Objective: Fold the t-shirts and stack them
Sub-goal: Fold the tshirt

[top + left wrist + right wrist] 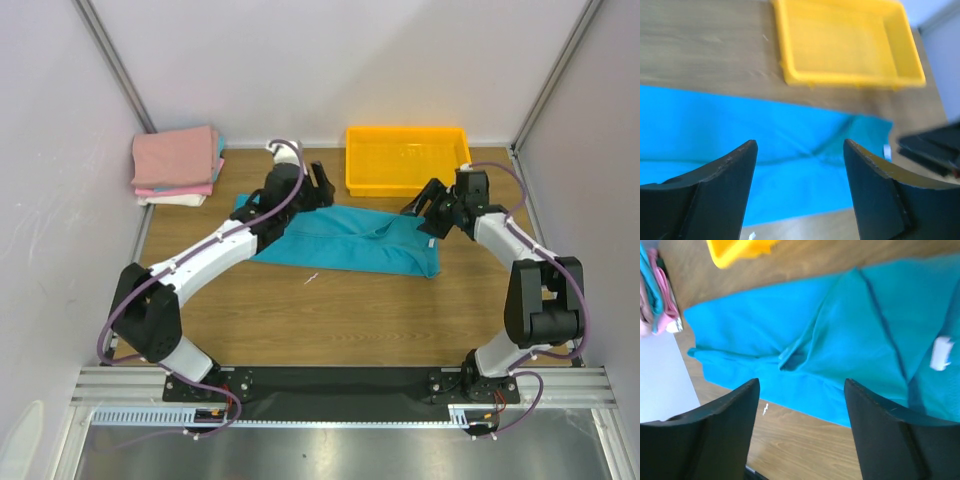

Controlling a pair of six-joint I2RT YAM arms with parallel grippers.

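**Inspector A:** We find the teal t-shirt (345,240) lying on the table (330,310) between the two arms, part-folded into a long band. The folded stack (178,165) sits well apart in the far left corner.

**Inspector B:** Agreed. The left gripper (800,147) hangs over the cloth with its jaws spread and nothing between them, and the right gripper (802,385) likewise. We judge the fold half done.

**Inspector A:** In our judgement the next move calls for fresh pinches on the band's edge, then a further fold before stacking.

**Inspector B:** We note the right wrist view shows the white neck label (941,353) and a rumpled crease that the top view also shows, only smaller. Only the top view shows both arms and the whole yellow tray (407,160).
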